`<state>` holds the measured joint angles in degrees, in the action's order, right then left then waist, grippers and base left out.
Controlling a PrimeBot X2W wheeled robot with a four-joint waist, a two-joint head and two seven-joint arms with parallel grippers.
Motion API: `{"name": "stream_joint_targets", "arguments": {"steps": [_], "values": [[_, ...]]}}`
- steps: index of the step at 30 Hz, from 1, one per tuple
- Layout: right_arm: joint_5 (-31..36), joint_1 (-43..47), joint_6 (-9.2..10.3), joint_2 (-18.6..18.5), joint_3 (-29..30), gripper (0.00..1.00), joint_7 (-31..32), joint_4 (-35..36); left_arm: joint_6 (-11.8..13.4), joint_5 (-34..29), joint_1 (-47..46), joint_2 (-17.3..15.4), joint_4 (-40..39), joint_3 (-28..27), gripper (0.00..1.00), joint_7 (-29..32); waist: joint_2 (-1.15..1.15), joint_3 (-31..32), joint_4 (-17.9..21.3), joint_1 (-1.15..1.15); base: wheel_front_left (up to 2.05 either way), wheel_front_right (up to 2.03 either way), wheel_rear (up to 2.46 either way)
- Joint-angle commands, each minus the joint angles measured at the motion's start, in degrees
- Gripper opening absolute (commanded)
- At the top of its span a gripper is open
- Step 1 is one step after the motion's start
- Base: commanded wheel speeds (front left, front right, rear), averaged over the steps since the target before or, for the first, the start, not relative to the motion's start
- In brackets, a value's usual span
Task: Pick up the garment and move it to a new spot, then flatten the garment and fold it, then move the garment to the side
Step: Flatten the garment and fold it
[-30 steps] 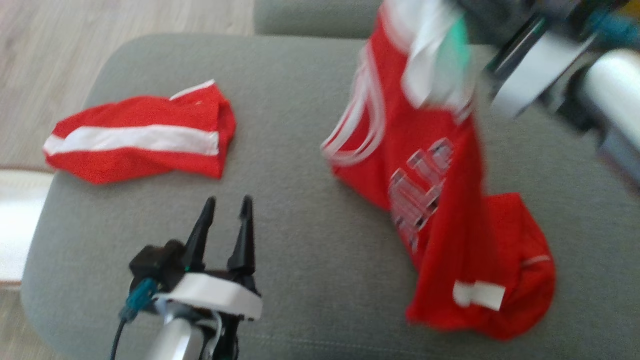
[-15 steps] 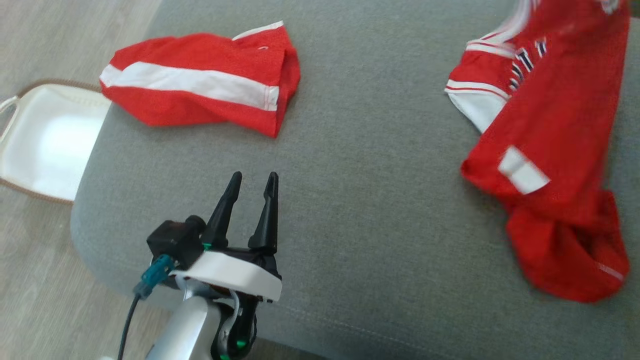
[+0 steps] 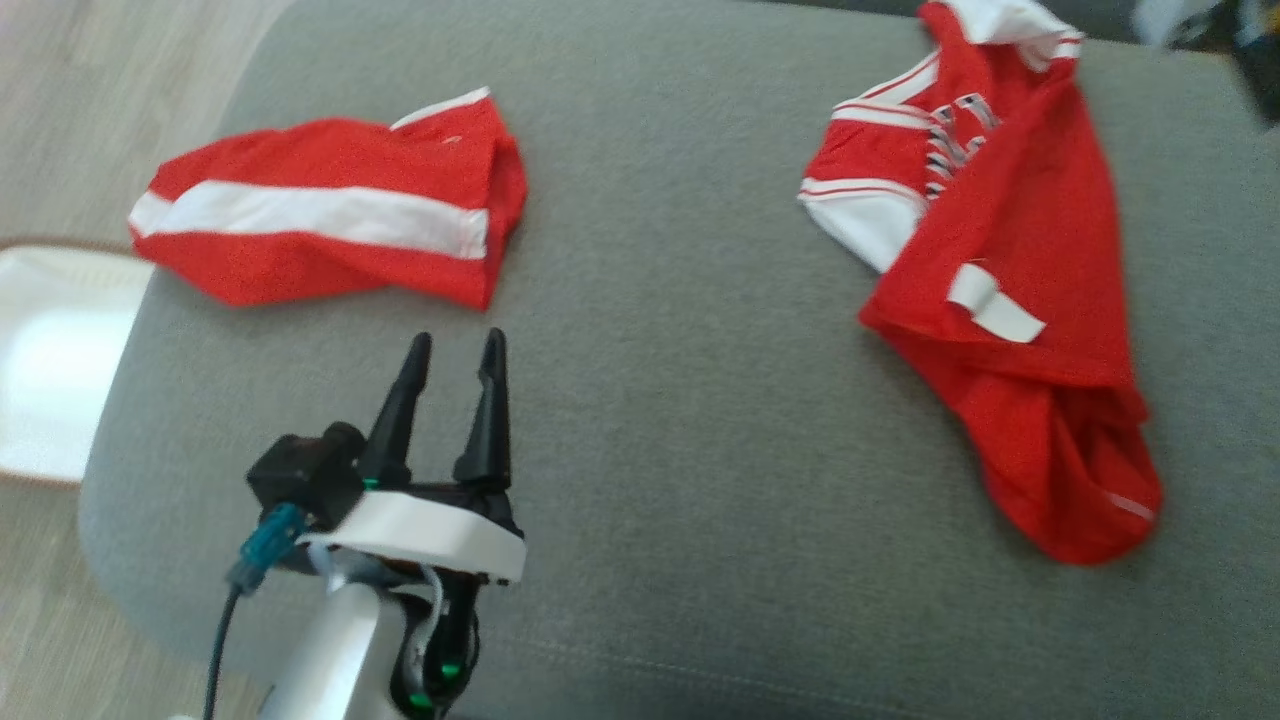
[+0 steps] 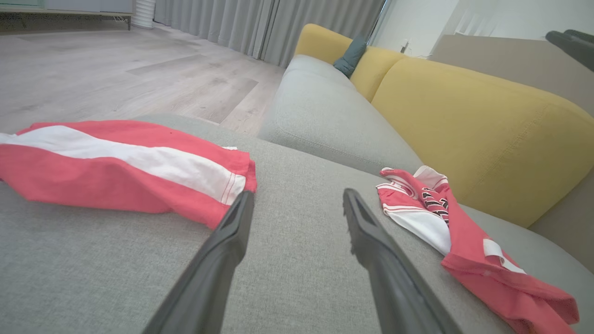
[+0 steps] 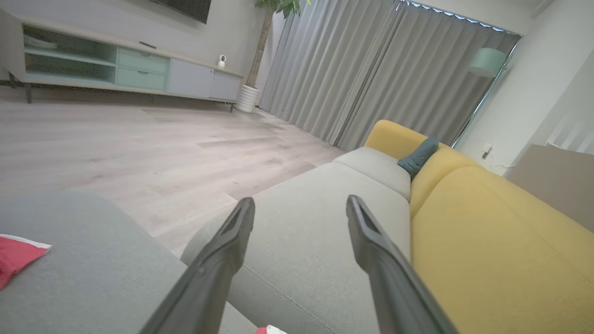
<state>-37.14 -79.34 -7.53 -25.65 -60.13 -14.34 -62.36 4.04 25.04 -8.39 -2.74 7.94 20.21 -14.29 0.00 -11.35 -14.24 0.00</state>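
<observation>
The garment, a red jersey (image 3: 1010, 300) with white trim and lettering, lies crumpled on the right side of the grey cushion (image 3: 650, 420); nothing holds it. The left wrist view has the jersey (image 4: 464, 241) to the right of my fingers. My left gripper (image 3: 457, 345) hovers open and empty over the cushion's front left, its fingers well apart in its wrist view (image 4: 298, 195). My right gripper (image 5: 300, 206) is open and empty, raised above the jersey's far end. Its dark fingers (image 4: 571, 41) show high at the right in the left wrist view.
Red shorts (image 3: 320, 215) with a white stripe lie at the cushion's back left, just beyond my left fingertips (image 4: 116, 162). A white bag (image 3: 50, 360) sits on the floor to the left. A yellow sofa back (image 4: 464, 130) rises behind the jersey.
My right gripper has opened and let go of the jersey, which dropped from hanging to lying on the cushion. The head camera has shifted. The left gripper has stayed put.
</observation>
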Motion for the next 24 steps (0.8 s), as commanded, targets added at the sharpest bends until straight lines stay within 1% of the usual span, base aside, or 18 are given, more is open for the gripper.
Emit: {"name": "stream_joint_targets", "arguments": {"steps": [1, 3, 7, 12, 13, 15, 16, 19, 20, 21, 24], "values": [[0.3, 2.5, 0.04, 0.7, 3.1, 1.0, -0.6, 4.3, 0.0, -1.0, -1.2, -0.1, -1.9, -2.9, 1.0, -0.7, 0.0, 2.8, 3.0, 0.0, 0.0, 0.0, 0.0], [1.7, 6.6, 0.04, 0.7, 6.8, 1.0, -0.6, 8.9, -0.1, -1.4, -0.8, -0.1, -2.4, -4.0, 1.0, -0.7, 0.0, 4.2, 4.5, 0.0, 0.0, 0.0, 0.0], [5.1, 17.9, 0.04, 1.3, 17.3, 1.0, -0.6, 18.4, -0.1, -1.9, 0.7, -0.1, -3.3, -6.0, 1.0, -0.7, 0.0, 7.1, 7.4, 0.0, 0.0, 0.0, 0.0], [11.7, 35.0, 0.04, 5.0, 30.6, 1.0, -0.6, 29.1, -0.4, -2.6, 2.8, -0.1, -3.9, -7.5, 1.0, -0.7, 0.0, 9.7, 10.2, 0.0, 0.0, 0.0, 0.0], [11.7, 35.0, 0.04, 5.0, 30.6, 1.0, -0.6, 29.1, -0.4, -2.6, 2.8, -0.1, -3.9, -7.5, 1.0, -0.7, 0.0, 9.7, 10.2, 0.0, 0.0, 0.0, 0.0], [15.2, 42.0, 0.04, 7.0, 34.8, 1.0, -0.6, 33.3, -0.6, -2.7, 3.6, -0.1, -4.0, -7.7, 1.0, -0.7, 0.0, 10.5, 11.1, 0.0, 0.0, 0.0, 0.0], [16.4, 45.6, 0.04, 8.5, 37.4, 1.0, -0.6, 35.1, -0.6, -2.7, 4.1, -0.1, -4.1, -7.8, 1.0, -0.7, 0.0, 10.9, 11.5, 0.0, 0.0, 0.0, 0.0], [20.8, 55.6, 0.04, 12.6, 42.6, 1.0, -0.6, 40.0, -0.8, -2.5, 5.6, -0.1, -4.1, -7.8, 1.0, -0.7, 0.0, 12.0, 12.3, 0.0, 0.0, 0.0, 0.0], [21.8, 58.6, 0.04, 14.2, 44.3, 1.0, -0.6, 41.4, -0.9, -2.6, 6.1, -0.1, -4.1, -7.8, 1.0, -0.7, 0.0, 12.2, 12.5, 0.0, 0.0, 0.0, 0.0], [24.6, 63.8, 0.04, 16.9, 47.1, 1.0, -0.6, 44.2, -0.9, -2.5, 6.9, -0.1, -4.0, -7.9, 1.0, -0.7, 0.0, 12.4, 12.9, 0.0, 0.0, 0.0, 0.0], [27.1, 69.7, 0.04, 20.2, 50.2, 1.0, -0.7, 47.2, -1.1, -2.5, 7.6, -0.1, -3.9, -7.7, 1.0, -0.7, 0.0, 12.3, 13.4, 0.0, 0.0, 0.0, 0.0]]}}
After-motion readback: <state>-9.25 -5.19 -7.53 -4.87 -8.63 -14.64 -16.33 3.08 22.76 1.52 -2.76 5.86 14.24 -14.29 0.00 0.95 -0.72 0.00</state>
